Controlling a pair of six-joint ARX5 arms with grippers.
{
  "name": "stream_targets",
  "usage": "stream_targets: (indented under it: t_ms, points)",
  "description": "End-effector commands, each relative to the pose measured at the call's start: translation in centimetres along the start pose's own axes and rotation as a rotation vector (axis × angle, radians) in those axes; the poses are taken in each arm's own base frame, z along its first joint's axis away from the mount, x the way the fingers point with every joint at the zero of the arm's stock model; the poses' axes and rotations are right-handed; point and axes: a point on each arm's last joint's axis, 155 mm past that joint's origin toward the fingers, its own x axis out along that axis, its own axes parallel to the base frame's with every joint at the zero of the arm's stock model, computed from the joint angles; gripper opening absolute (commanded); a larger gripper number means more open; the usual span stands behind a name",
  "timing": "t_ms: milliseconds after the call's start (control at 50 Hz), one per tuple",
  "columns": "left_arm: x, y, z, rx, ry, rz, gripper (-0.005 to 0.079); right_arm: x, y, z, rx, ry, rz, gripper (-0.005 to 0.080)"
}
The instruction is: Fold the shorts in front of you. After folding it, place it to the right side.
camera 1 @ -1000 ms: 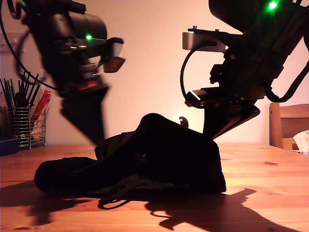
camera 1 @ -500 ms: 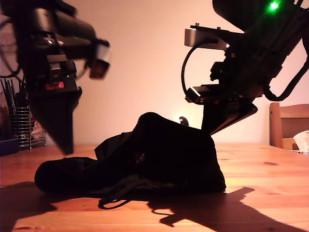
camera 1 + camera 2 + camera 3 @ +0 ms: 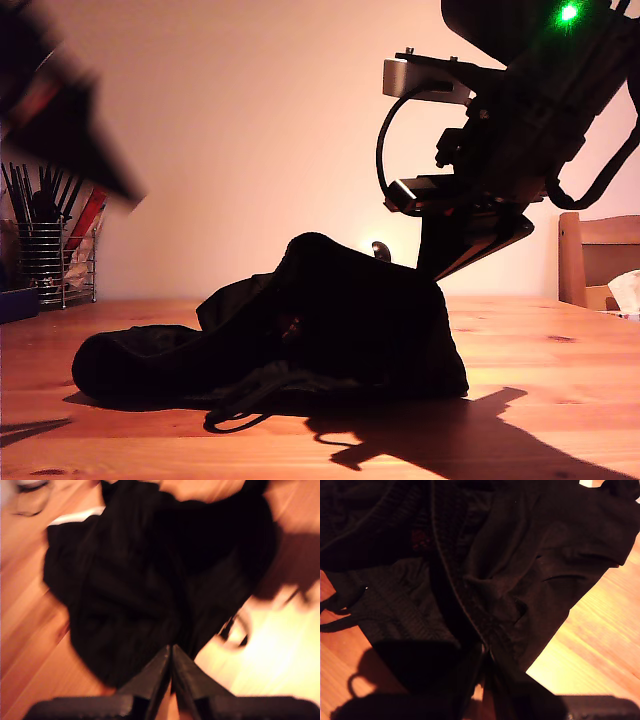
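While the shorts [image 3: 300, 325] lie heaped on the wooden table [image 3: 540, 350], my second gripper [image 3: 487, 652], at the exterior view's right, is clenched on their fabric; my first gripper [image 3: 171, 652], jaws together and empty, hangs above.

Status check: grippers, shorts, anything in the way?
My first gripper shut, empty, above the shorts. My second gripper shut on the shorts, one edge lifted. Nothing in the way.

A wooden table [image 3: 540, 350] is carrying everything; the black shorts [image 3: 300, 330] are lying heaped on it, their drawstring [image 3: 235, 418] trailing onto the boards; a wire utensil holder [image 3: 45, 262] is standing at the exterior view's left.
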Motion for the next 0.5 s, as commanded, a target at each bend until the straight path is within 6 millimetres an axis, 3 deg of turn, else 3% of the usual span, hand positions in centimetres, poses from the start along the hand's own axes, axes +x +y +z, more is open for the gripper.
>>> stream_targets:
  t_ms: [0,220,280,320,400,440,480]
  points:
    - [0.3,0.0,-0.5,0.025,-0.012,0.019,-0.0019,0.0,-0.1,0.4,0.001,-0.011,0.0,-0.0013]
    - [1.5,-0.4,-2.4,0.108,0.045,-0.003,-0.0016,0.0,-0.1,0.6,0.001,-0.018,0.001,-0.0013]
    - [1.9,-0.9,-2.8,0.143,0.055,-0.033,0.0021,0.0,-0.1,0.7,0.002,-0.024,0.0,-0.0013]
    - [2.3,-1.5,-3.1,0.165,0.06,-0.065,0.0108,0.0,-0.1,0.8,0.002,-0.026,0.0,-0.0013]
    - [3.0,-2.4,-3.8,0.266,0.073,-0.117,0.037,0.0,-0.1,0.9,0.002,-0.03,0.0,-0.0013]
    - [3.4,-2.5,-4.1,0.328,0.08,-0.126,0.0451,0.0,-0.1,0.9,0.003,-0.033,0.002,-0.0013]
    - [3.9,-2.4,-4.4,0.363,0.09,-0.127,0.0472,0.0,0.1,1.0,0.003,-0.036,0.012,-0.0013]
